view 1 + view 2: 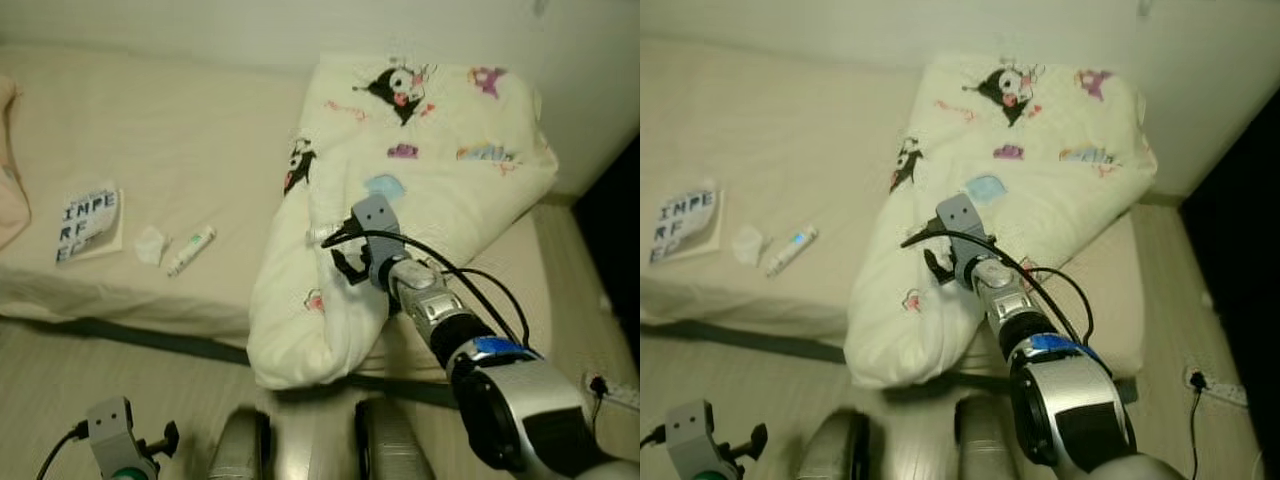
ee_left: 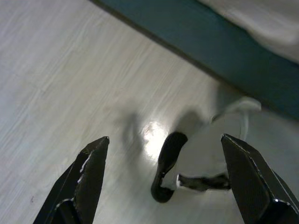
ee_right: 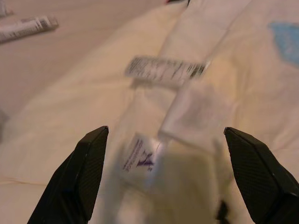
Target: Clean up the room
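The right gripper (image 3: 163, 177) hangs just above the folded quilt (image 1: 420, 170), its two black fingers (image 3: 79, 172) spread wide with nothing between them. Directly under it are the quilt's sewn-in white labels (image 3: 163, 70), along a fold edge. The cream quilt, printed with cartoon figures, lies on the bed (image 1: 180, 130); its long axis runs from the bed's near edge, below the gripper where a corner overhangs, up toward the wall beyond it.

To the gripper's left, well apart on the bare sheet, lie a small tube (image 1: 190, 250), a crumpled white scrap (image 1: 150, 243) just beside it, and farther out a book (image 1: 92, 222) with large black letters. The tube lies aslant, one end toward the bed's near edge.

The left gripper (image 2: 163, 186) hangs low over the pale wood floor (image 2: 70, 70), fingers wide apart and empty, with a grey and black part of the robot below it.
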Robot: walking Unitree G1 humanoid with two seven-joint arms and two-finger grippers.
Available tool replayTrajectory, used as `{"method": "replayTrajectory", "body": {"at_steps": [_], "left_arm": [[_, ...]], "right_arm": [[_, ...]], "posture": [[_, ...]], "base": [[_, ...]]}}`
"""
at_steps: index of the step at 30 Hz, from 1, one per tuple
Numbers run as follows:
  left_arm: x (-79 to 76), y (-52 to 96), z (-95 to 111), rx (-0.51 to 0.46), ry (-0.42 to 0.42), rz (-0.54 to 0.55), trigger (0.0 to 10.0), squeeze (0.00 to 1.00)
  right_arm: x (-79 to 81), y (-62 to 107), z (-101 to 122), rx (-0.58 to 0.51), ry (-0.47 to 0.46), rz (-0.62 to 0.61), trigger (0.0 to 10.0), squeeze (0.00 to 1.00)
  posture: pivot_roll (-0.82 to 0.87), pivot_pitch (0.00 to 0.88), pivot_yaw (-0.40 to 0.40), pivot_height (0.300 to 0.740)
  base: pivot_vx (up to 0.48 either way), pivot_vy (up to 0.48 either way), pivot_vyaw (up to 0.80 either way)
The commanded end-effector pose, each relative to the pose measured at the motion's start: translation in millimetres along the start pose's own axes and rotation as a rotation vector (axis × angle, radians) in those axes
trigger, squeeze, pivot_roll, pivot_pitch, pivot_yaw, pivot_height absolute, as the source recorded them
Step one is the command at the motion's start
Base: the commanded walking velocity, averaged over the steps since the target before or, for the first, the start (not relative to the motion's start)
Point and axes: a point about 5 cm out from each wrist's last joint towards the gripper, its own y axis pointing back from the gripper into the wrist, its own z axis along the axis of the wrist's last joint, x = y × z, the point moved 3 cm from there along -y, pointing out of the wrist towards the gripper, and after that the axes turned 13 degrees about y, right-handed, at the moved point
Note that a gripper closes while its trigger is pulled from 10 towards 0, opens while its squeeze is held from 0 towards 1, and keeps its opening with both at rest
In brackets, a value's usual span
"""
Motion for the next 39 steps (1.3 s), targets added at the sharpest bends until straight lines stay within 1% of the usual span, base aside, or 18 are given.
{"method": "replayTrajectory", "body": {"at_steps": [1, 2, 4, 9, 12, 13, 15, 17, 18, 21, 23, 24, 25, 26, 31, 34, 38, 39], "left_arm": [[6.5, 3.9, -4, 0.002, -0.01, 0.002, 10.0, 0.0], [6.5, 3.9, -4, 0.002, -0.01, 0.002, 10.0, 0.0], [6.1, 4.0, 4, -0.039, -0.024, -0.024, 10.0, 0.0], [4.1, 3.1, 13, -0.082, -0.034, -0.05, 10.0, 0.0], [2.7, 2.8, 19, -0.109, -0.043, -0.067, 10.0, 0.0], [2.7, 2.8, 19, -0.109, -0.043, -0.067, 10.0, 0.0], [2.9, 3.6, 19, -0.114, -0.046, -0.072, 10.0, 0.0], [3.1, 4.5, 18, -0.116, -0.048, -0.075, 10.0, 0.0], [3.4, 5.4, 16, -0.112, -0.051, -0.076, 10.0, 0.0], [3.8, 6.5, 13, -0.108, -0.053, -0.076, 10.0, 0.0], [5.2, 8.4, 9, -0.101, -0.057, -0.075, 10.0, 0.0], [5.2, 8.4, 9, -0.101, -0.057, -0.075, 10.0, 0.0], [5.9, 9.4, 7, -0.097, -0.061, -0.076, 10.0, 0.0], [6.6, 10.3, 6, -0.095, -0.063, -0.075, 10.0, 0.0], [7.0, 11.7, 3, -0.093, -0.063, -0.077, 10.0, 0.0], [6.4, 12.1, 2, -0.093, -0.062, -0.08, 10.0, 0.0], [5.2, 11.9, 2, -0.092, -0.062, -0.084, 10.0, 0.0], [4.9, 11.9, 2, -0.091, -0.062, -0.085, 10.0, 0.0]], "right_arm": [[-3.4, -1.1, 8, -0.032, -0.009, -0.016, 10.0, 0.0], [-3.4, -1.1, 8, -0.032, -0.009, -0.016, 10.0, 0.0], [-13.2, -1.6, 21, -0.08, 0.002, -0.051, 10.0, 0.0], [-18.9, -2.5, 35, -0.123, 0.036, -0.063, 10.0, 0.0], [-21.3, -4.3, 50, -0.145, 0.16, -0.085, 10.0, 0.0], [-21.3, -4.3, 50, -0.145, 0.16, -0.085, 10.0, 0.0], [-21.0, -6.5, 58, -0.135, 0.252, -0.096, 10.0, 0.0], [-19.8, -8.1, 60, -0.114, 0.286, -0.098, 10.0, 0.0], [-14.7, -9.6, 59, -0.099, 0.285, -0.07, 10.0, 0.0], [-9.9, -10.6, 59, -0.091, 0.288, -0.045, 10.0, 0.0], [0.3, -11.9, 60, -0.106, 0.246, 0.014, 10.0, 0.0], [0.3, -11.9, 60, -0.106, 0.246, 0.014, 10.0, 0.0], [3.6, -12.3, 65, -0.133, 0.196, 0.037, 10.0, 0.0], [4.2, -12.9, 69, -0.142, 0.174, 0.041, 10.0, 0.0], [-0.3, -14.6, 73, -0.104, 0.189, 0.017, 10.0, 0.0], [-10.9, -15.0, 67, -0.004, 0.256, -0.033, 10.0, 0.0], [-18.9, -14.1, 62, 0.058, 0.272, -0.059, 10.0, 0.0], [-20.3, -13.5, 58, 0.09, 0.271, -0.049, 4.9, 0.0]], "posture": [[-0.02, 0.17, 0.032, 0.58], [-0.02, 0.17, 0.032, 0.58], [-0.01, 0.187, 0.037, 0.565], [0.0, 0.207, 0.039, 0.55], [0.01, 0.223, 0.034, 0.535], [0.01, 0.223, 0.034, 0.535], [0.01, 0.227, 0.032, 0.535], [0.01, 0.232, 0.03, 0.535], [0.01, 0.234, 0.028, 0.535], [0.02, 0.235, 0.025, 0.535], [0.02, 0.237, 0.022, 0.535], [0.02, 0.237, 0.022, 0.535], [0.02, 0.239, 0.022, 0.535], [0.02, 0.24, 0.019, 0.535], [0.02, 0.243, 0.017, 0.535], [0.02, 0.247, 0.015, 0.535], [0.01, 0.249, 0.014, 0.535], [0.01, 0.249, 0.014, 0.535]], "base": [[0.0, 0.0, 0.0], [0.0, 0.0, 0.0], [0.0, 0.0, 0.0], [0.0, 0.0, 0.0], [0.0, 0.0, 0.0], [0.0, 0.0, 0.0], [0.0, 0.0, 0.0], [0.0, 0.0, 0.0], [0.0, 0.0, 0.0], [0.0, 0.0, 0.0], [0.0, 0.0, 0.0], [0.0, 0.0, 0.0], [0.0, 0.0, 0.0], [0.0, 0.0, 0.0], [0.0, 0.0, 0.0], [0.0, 0.0, 0.0], [0.0, 0.0, 0.0], [0.0, 0.0, 0.0]]}}
